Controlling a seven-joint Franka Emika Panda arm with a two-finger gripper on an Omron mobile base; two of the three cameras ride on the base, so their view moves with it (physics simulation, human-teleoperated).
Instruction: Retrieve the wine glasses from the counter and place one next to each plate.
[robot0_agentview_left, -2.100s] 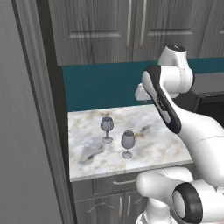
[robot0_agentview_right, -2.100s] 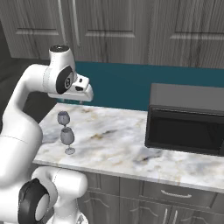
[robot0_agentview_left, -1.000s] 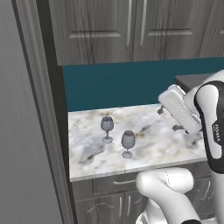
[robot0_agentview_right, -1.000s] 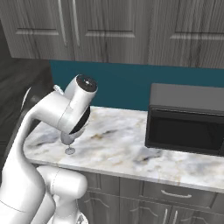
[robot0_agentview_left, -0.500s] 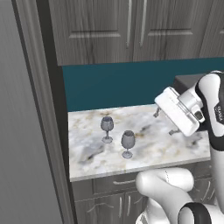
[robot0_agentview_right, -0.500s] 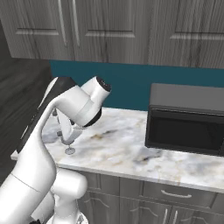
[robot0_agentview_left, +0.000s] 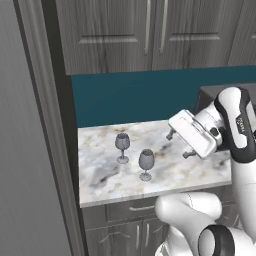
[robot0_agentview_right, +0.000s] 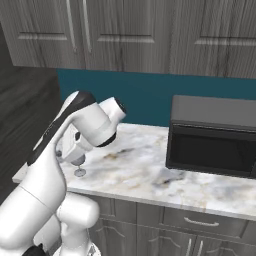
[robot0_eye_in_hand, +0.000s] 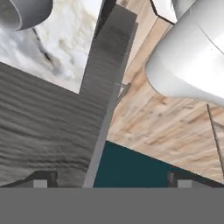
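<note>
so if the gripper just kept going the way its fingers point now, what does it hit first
Probably the nearer wine glass: the open gripper points left over the counter toward it, though depth is unclear and it may pass above.

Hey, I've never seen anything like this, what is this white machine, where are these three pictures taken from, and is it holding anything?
The white machine is a robot arm on a driving base, in a simulated kitchen. Two pictures come from cameras on that base, behind the arm to its left and right. The third comes from a camera on the arm's hand, looking along its pincer.

In front of it is a marble counter below a teal back wall. On the counter stand two small grey wine glasses, upright and apart, and a dark microwave further right.

The pincer is open and holds nothing; it hangs above the counter, right of the glasses. In the hand view its two dark fingertips stand wide apart.
</note>
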